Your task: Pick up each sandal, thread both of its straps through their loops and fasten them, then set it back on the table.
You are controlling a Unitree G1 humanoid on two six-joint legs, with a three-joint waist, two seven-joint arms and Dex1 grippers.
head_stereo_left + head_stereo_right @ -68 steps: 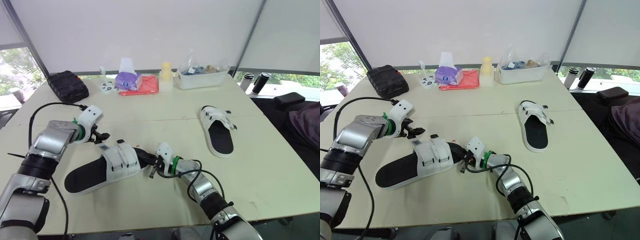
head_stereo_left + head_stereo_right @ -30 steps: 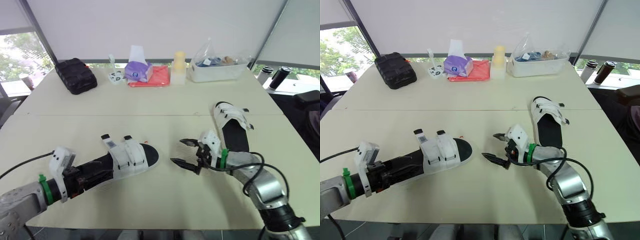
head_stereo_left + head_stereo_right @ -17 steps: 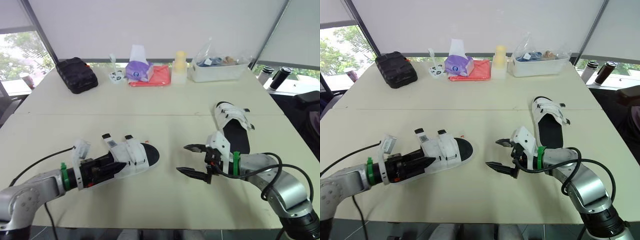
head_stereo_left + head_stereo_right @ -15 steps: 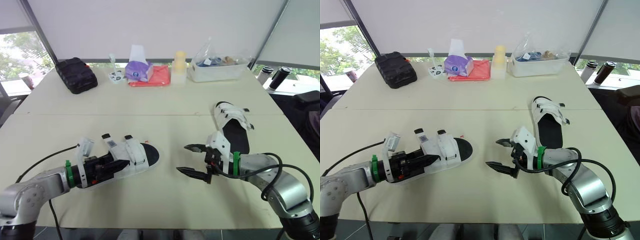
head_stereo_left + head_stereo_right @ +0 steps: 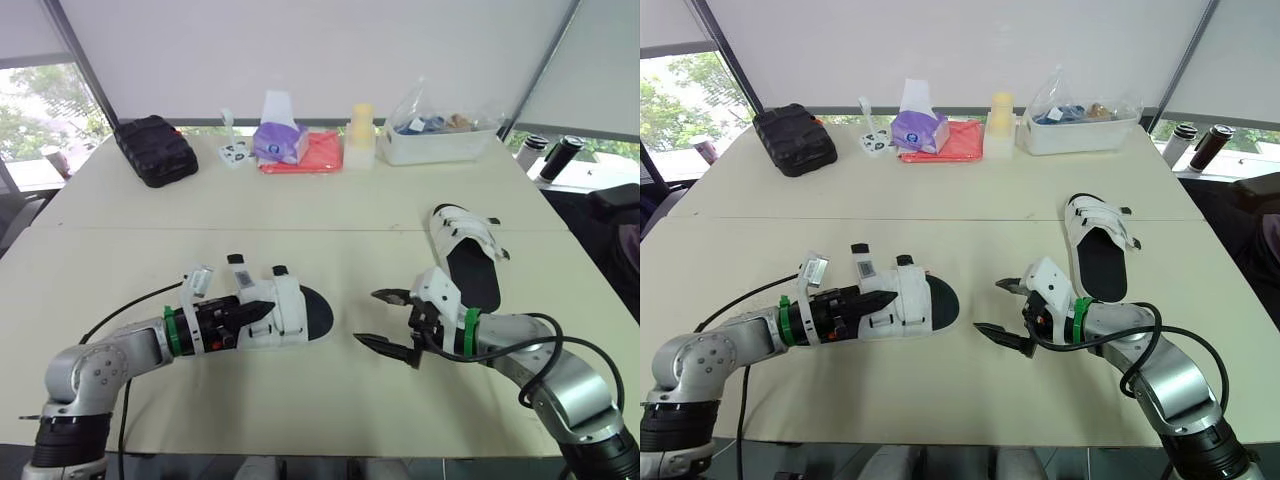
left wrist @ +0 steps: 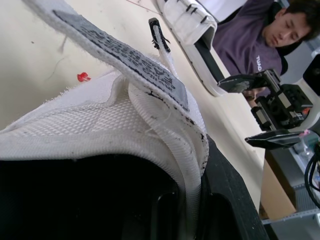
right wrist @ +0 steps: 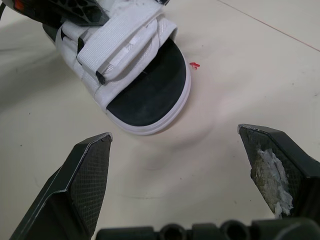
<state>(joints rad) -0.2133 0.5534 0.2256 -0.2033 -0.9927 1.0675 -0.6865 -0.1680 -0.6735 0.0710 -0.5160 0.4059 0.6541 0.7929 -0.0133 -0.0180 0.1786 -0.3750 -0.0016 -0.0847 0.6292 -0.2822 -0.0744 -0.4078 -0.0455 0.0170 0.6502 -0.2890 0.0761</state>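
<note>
- Cream-coloured table held two white-strapped sandals with black soles.
- The near sandal lay flat at the table's left-centre, its two strap ends standing up.
- The left gripper reached in over that sandal's footbed from the heel side, right at the straps; it was nearly closed.
- The right gripper hovered low over bare table just right of that sandal's toe, apart from it, spread wide and holding nothing.
- The second sandal lay further right, beside the right arm.
- A black pouch, purple tissue pack and clear tub lined the far edge.
</note>
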